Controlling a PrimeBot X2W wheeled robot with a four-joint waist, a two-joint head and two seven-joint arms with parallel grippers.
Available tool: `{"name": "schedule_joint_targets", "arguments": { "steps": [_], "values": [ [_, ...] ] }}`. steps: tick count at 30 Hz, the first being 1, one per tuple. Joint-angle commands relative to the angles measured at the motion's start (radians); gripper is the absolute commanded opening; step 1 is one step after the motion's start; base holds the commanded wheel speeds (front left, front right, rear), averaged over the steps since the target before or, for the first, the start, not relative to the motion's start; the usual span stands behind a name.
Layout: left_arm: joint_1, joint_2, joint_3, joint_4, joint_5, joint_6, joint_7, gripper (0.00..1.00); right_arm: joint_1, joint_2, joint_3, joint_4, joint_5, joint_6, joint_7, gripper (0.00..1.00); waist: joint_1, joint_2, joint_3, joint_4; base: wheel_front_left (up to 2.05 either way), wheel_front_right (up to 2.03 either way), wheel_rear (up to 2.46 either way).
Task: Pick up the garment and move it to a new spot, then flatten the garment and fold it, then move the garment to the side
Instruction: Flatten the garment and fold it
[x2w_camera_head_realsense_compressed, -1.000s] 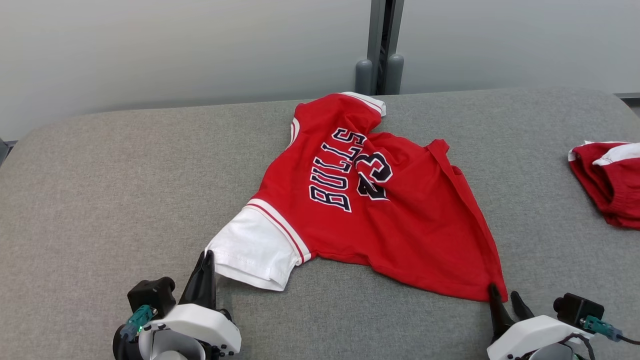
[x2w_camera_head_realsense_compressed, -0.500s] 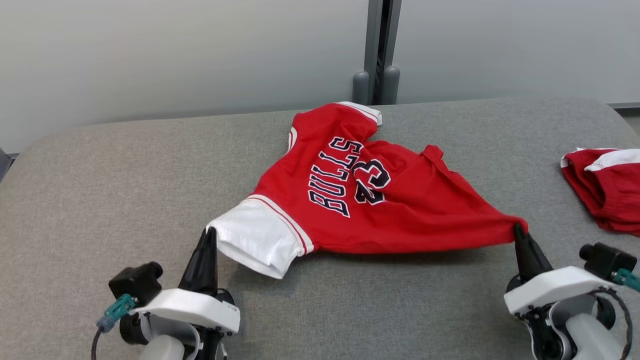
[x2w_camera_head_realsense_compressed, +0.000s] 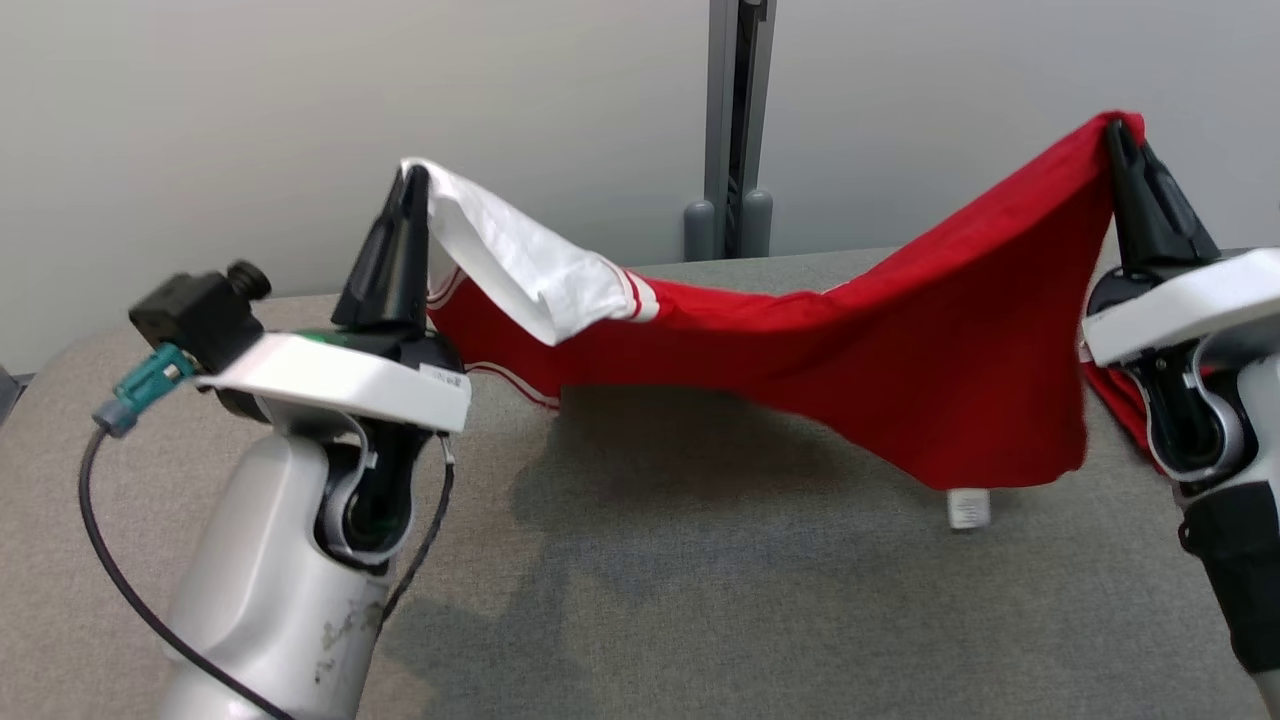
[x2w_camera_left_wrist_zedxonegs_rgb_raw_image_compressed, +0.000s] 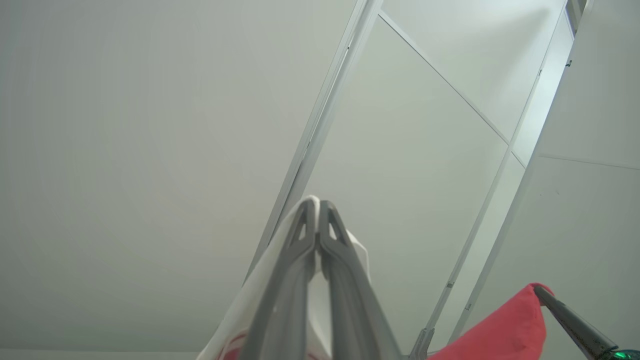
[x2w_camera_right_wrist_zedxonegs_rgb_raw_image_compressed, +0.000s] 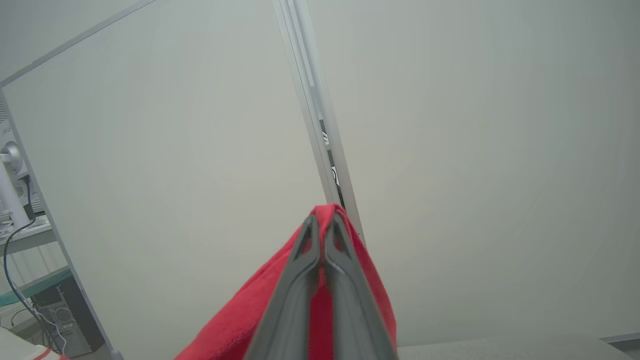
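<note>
A red jersey (x2w_camera_head_realsense_compressed: 900, 370) with a white sleeve (x2w_camera_head_realsense_compressed: 510, 265) hangs stretched between my two raised grippers above the grey table (x2w_camera_head_realsense_compressed: 700, 600). My left gripper (x2w_camera_head_realsense_compressed: 412, 180) is shut on the white sleeve's edge, seen pinched in the left wrist view (x2w_camera_left_wrist_zedxonegs_rgb_raw_image_compressed: 318, 205). My right gripper (x2w_camera_head_realsense_compressed: 1118, 132) is shut on a red corner of the hem, seen pinched in the right wrist view (x2w_camera_right_wrist_zedxonegs_rgb_raw_image_compressed: 325, 217). The jersey sags in the middle, and a small white tag (x2w_camera_head_realsense_compressed: 968, 508) dangles from its lowest edge. Its printed front is hidden.
A second red-and-white garment (x2w_camera_head_realsense_compressed: 1115, 395) lies on the table at the right, mostly hidden behind my right arm. A grey post (x2w_camera_head_realsense_compressed: 735, 120) stands against the pale wall beyond the table. The jersey's shadow falls on the tabletop.
Both grippers have risen high off the table, lifting the jersey into the air. The head camera has tilted up, shifting the whole picture.
</note>
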Motion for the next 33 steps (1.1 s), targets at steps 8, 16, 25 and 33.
{"name": "schedule_joint_targets", "arguments": {
  "steps": [8,16,25,33],
  "values": [
    [-0.189,0.038,0.038,-0.007,-0.033,0.03,0.101,0.0,-0.184,0.0,-0.016,0.061,-0.115,0.0,0.071,0.0,0.0,0.0,-0.039,-0.017,0.0,0.0,0.0],
    [-0.282,0.053,0.071,0.099,-0.117,0.056,0.222,0.0,-0.293,0.022,-0.008,0.168,-0.144,0.0,0.155,0.0,0.0,0.0,-0.024,-0.029,0.0,0.0,0.0],
    [-0.48,0.087,0.092,0.272,-0.117,0.086,0.269,0.0,-0.46,0.035,0.02,0.299,-0.115,0.0,0.192,0.0,0.0,0.0,0.087,-0.052,0.0,0.0,0.0],
    [-0.87,0.056,0.099,0.45,-0.061,0.105,0.118,0.0,-0.785,0.029,-0.011,0.461,-0.101,0.0,0.045,0.0,0.0,0.0,0.318,-0.042,0.0,0.0,0.0]
  ]
}}
